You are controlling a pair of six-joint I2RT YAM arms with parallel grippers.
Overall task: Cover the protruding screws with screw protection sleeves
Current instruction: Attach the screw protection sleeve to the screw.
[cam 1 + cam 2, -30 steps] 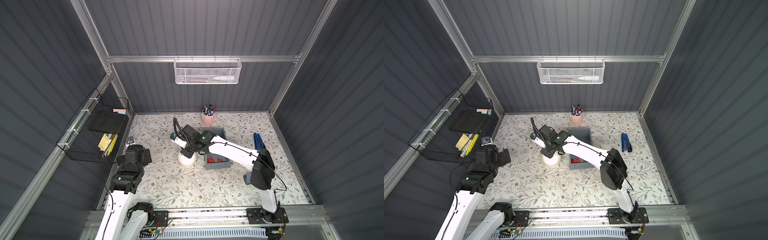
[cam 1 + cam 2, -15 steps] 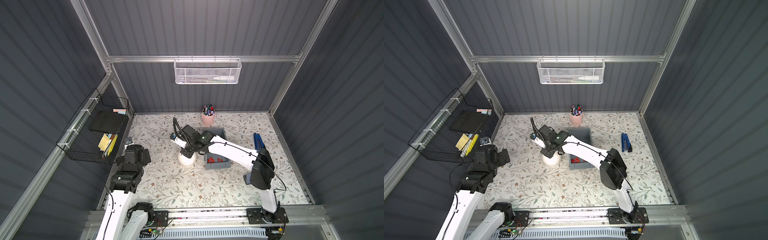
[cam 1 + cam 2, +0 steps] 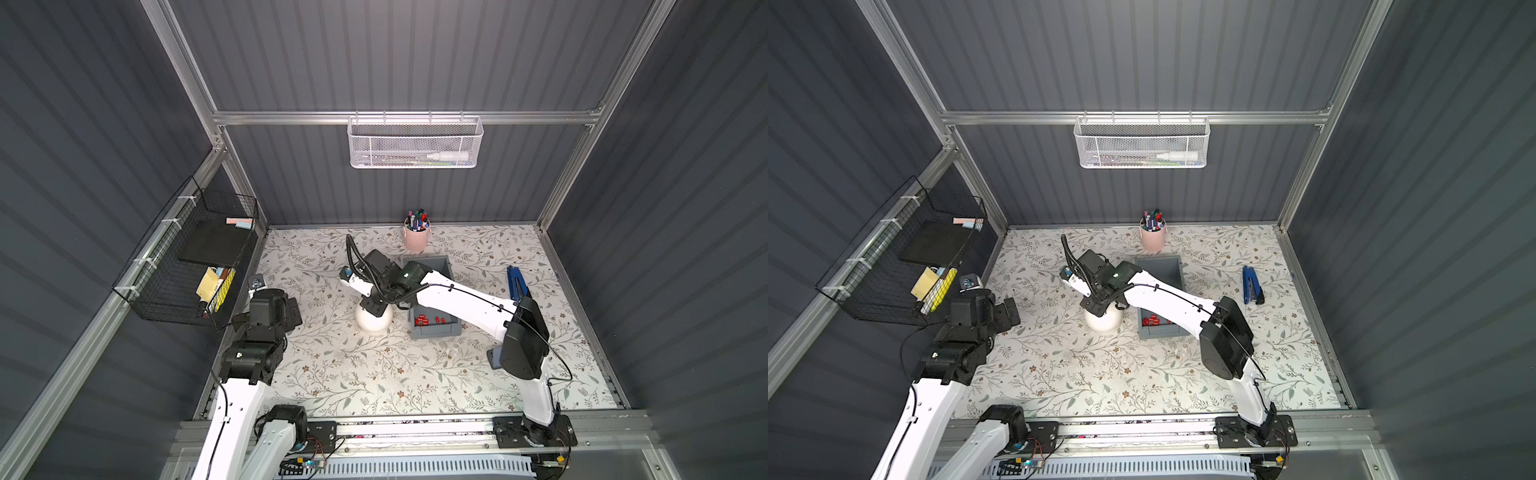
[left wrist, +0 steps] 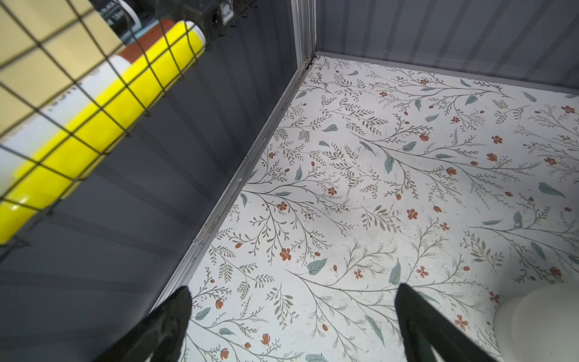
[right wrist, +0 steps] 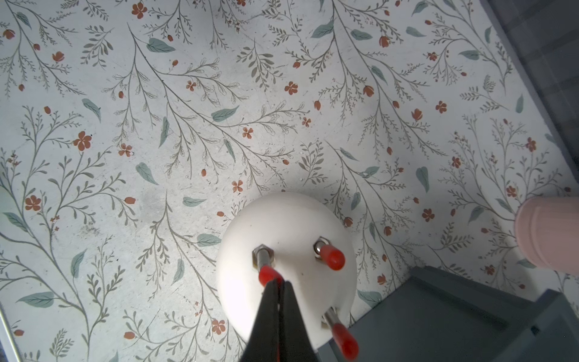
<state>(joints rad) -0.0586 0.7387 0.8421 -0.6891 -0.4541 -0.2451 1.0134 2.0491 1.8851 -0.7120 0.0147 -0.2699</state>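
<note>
The right claw (image 5: 278,282) was clenched, its two black fingers pressed flat together, and their tips met the outer end of a red sleeve (image 5: 267,274) sitting partway down a silvery screw (image 5: 262,254) on top of the white dome (image 5: 282,216). I judged it was pushing the sleeve home rather than pinching it, though I could not be sure. Two more screws on the dome already wore red caps (image 5: 332,257), and a fourth screw was hidden from me, probably behind the fingers. The dome stood on the flowered table (image 3: 374,374), just beside the grey bin (image 3: 434,332) where spare sleeves (image 3: 423,320) lay, a short reach for refills. The left claw (image 4: 293,313) hung released, fingers wide apart, over bare table by the left wall, well apart from the work and likely parked out of the way. A pink cup of pens (image 3: 416,239) stood behind the bin and a blue stapler (image 3: 516,284) lay further right. Neither blocked the arm.
</note>
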